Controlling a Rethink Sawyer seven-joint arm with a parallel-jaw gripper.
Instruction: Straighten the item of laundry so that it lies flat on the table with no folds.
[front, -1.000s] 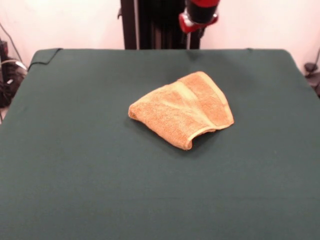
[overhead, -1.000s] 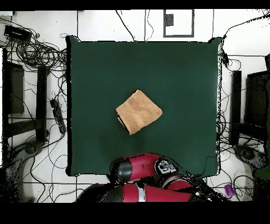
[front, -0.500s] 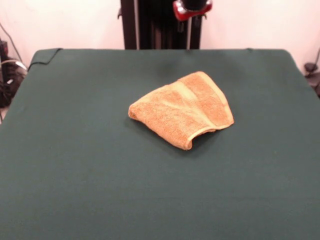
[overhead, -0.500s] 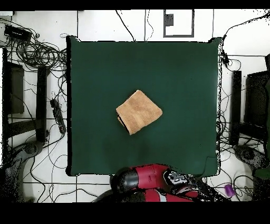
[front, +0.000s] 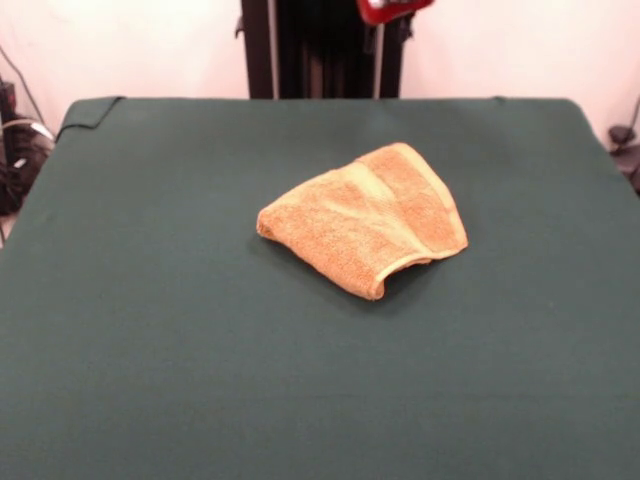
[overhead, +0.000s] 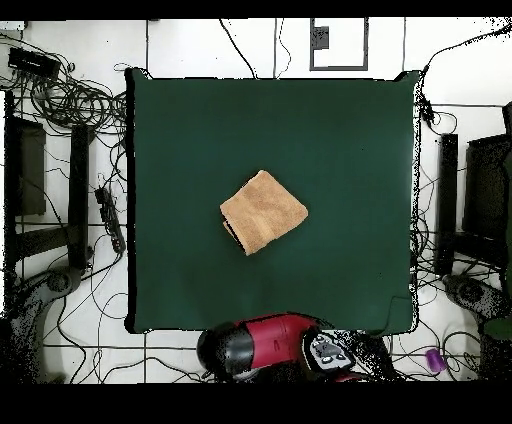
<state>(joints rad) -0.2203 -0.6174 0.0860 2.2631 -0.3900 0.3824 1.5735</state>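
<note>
The near part of the table (front: 180, 400) is bare dark green cloth, stretching from the left edge to the right edge of the front view. Farther in, a little right of the middle, lies the towel (front: 365, 218), an orange-tan terry piece folded over on itself into a rough wedge. Its nearest corner curls up at the hem, leaving a small open loop of edge facing the near side, and a paler woven band runs across its upper layer from the far left toward the near right. The right corner lies flat against the cloth, while the left side forms a thick rounded fold. Seen from above, the towel (overhead: 263, 211) sits like a tilted square close to the middle of the table (overhead: 340, 130), well apart from every edge, with a darker doubled layer showing along one lower side. At the far left corner of the table the green cover is bunched slightly. Beyond the far edge, against the black post, only the red lower end of the gripper (front: 392, 9) shows at the top of the front view, high up and well apart from the towel; from above, the red and black arm (overhead: 270, 345) sits just off the table's edge. Whether the fingers are spread or pressed together I cannot tell.
</note>
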